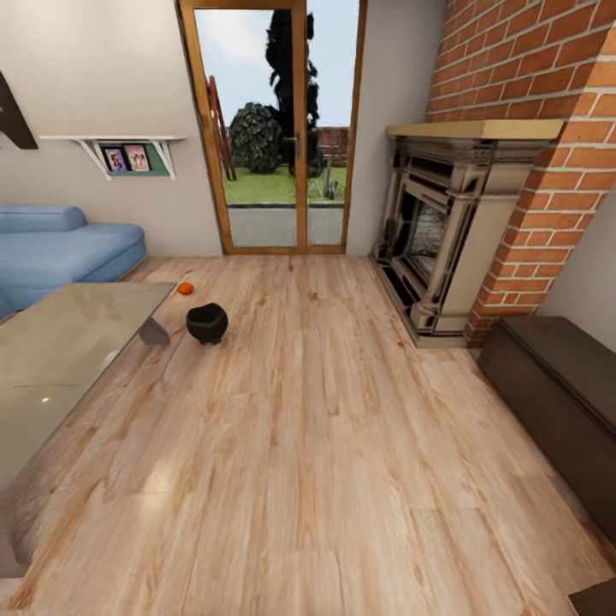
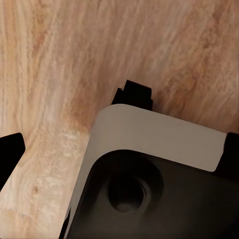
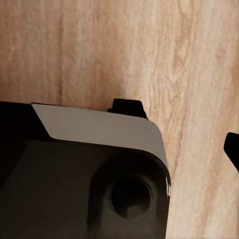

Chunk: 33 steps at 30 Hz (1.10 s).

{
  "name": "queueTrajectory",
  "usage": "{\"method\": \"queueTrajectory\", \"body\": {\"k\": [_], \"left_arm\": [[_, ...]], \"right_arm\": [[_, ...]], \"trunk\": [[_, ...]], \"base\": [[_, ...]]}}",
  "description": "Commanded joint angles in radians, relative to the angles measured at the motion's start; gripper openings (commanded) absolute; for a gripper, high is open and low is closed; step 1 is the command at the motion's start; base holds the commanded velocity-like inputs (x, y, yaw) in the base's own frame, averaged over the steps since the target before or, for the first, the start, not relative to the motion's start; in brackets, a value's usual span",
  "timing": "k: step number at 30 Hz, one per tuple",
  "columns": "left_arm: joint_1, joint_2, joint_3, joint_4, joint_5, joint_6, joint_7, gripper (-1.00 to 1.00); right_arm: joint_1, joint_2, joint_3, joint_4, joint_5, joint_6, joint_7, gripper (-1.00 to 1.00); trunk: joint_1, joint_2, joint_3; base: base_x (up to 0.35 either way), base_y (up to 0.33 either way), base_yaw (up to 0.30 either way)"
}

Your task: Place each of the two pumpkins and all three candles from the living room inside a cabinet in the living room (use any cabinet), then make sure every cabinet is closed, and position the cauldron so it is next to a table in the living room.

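Black and round, the matte pot-bellied cauldron (image 1: 207,322) sits on the wooden floor (image 1: 325,445) at middle left, beside the glass-topped coffee table (image 1: 60,359). A small orange ribbed pumpkin (image 1: 185,288) lies just behind it, and the long dark brown cabinet (image 1: 560,393) stands shut at right. Both tools are spread open.

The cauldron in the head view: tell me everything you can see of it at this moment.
The cauldron is a round-bellied, matte black pot with a narrower flared rim and a dark open mouth. It stands upright on the wooden floor, apparently on short feet, just off the corner of the glass-topped table, close to it but not visibly touching. An orange pumpkin lies on the floor a little beyond it. Nothing touches or holds it; whether anything is inside cannot be told.
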Motion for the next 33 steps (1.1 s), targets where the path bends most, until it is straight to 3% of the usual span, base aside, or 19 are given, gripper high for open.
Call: {"method": "queueTrajectory", "body": {"k": [1, 33], "left_arm": [[0.0, 0.0, 0.0, 0.0, 0.0, 0.0, 0.0, 1.0], [0.0, -0.001, 0.0, 0.0, -0.001, 0.004, 0.0, 1.0]], "right_arm": [[0.0, 0.0, 0.0, 0.0, 0.0, 0.0, 0.001, 1.0], [0.0, 0.002, 0.001, 0.002, 0.002, 0.001, 0.007, 1.0]], "trunk": [[0.0, 0.0, 0.0], [0.0, 0.0, -0.001]], "base": [[0.243, 0.0, 0.047], [0.333, 0.0, 0.002]]}}
